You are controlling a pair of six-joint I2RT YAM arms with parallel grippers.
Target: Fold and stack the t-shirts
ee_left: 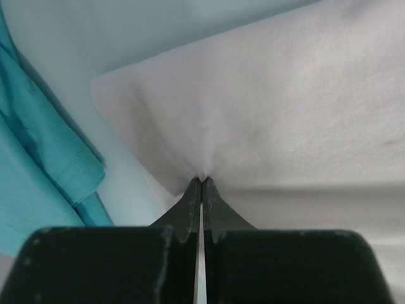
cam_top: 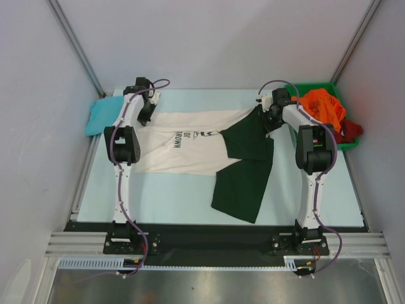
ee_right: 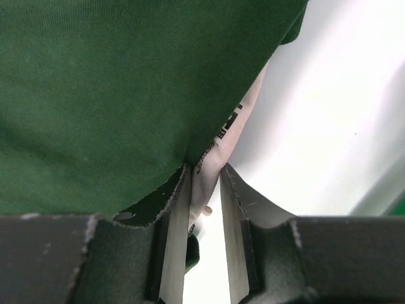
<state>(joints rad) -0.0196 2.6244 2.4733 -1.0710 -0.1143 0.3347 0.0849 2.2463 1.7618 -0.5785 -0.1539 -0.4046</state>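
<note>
Corners matter most in this step, I think. On the left, the left gripper has its jaws pressed together on a small tuck of the cream shirt, right at its far left edge. That bite looks thin, so a slow, gentle lift would be best, or the cloth could slip out. The teal shirt lies just beside it and should not get caught up.

The cream shirt lies partly folded across the middle of the table, with one green sleeve flopped toward the near side.

On the right, the right gripper pinches the shirt where the green cloth meets the cream, and its jaws are a little apart with cloth between them. Both sides should lift together and level, so the fold comes out straight.

Each arm reaches forward from its base to the far edge of the table, bent at the elbow, with the wrist tipped down to the cloth.

Far right, the orange shirt and the red shirt wait in the bin.
</note>
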